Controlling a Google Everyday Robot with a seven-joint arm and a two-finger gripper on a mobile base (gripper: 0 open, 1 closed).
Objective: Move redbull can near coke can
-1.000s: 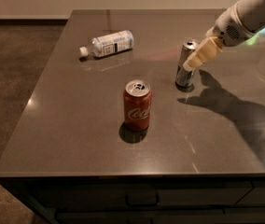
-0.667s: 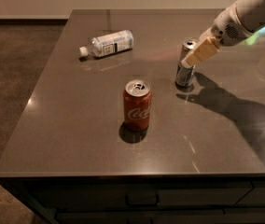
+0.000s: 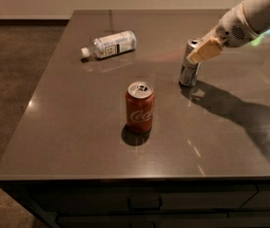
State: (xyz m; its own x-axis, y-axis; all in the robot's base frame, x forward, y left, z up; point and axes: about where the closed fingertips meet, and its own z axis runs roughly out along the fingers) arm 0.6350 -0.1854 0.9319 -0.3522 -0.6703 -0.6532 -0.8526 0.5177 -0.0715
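The redbull can [image 3: 188, 73], slim and silver-grey, stands on the dark table [image 3: 68, 141] at the right of the middle. My gripper [image 3: 201, 52] comes in from the upper right on a white arm and sits at the can's upper half, covering part of its right side. The coke can [image 3: 139, 107], red with white script, stands upright near the table's middle, to the front left of the redbull can and well apart from it.
A clear plastic bottle [image 3: 110, 44] with a white label lies on its side at the back left of the table. The table's front edge [image 3: 139, 178] runs below the coke can, with drawers under it. Brown floor lies to the left.
My gripper has shifted slightly on the level at the redbull can. The cans and the bottle stand where they were.
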